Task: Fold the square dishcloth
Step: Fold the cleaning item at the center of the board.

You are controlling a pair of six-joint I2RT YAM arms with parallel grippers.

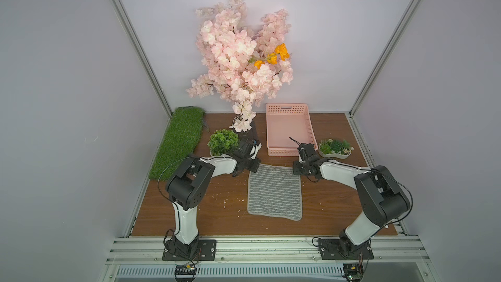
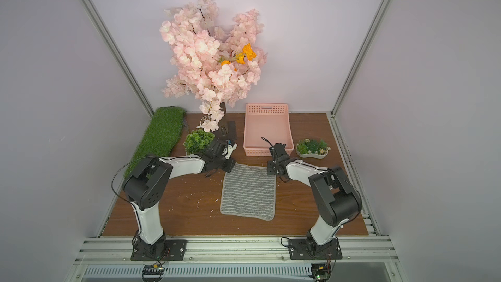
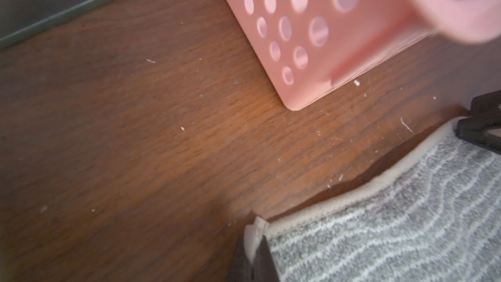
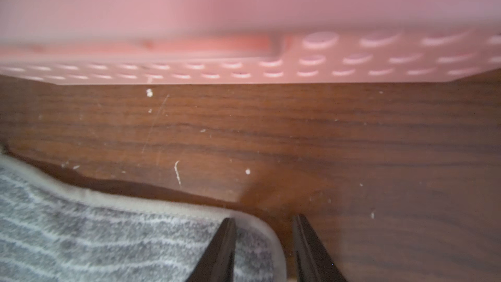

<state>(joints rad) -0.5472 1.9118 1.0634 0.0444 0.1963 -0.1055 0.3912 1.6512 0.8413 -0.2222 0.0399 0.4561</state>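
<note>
On the brown wooden bench [image 1: 217,212], the square dishcloth [image 1: 274,193] lies spread in the middle, just nearer than the pink basket [image 1: 282,152]. The left end effector [image 3: 252,248] is clamped on its far left corner. The right end effector [image 4: 263,218] stands apart, straddling the far right corner.

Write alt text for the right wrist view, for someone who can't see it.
The right gripper straddles a rounded corner of the square dishcloth, jaws apart: one black finger over the grey striped fabric, one over the bare wooden table. A blurred pink perforated basket runs across beyond.
</note>
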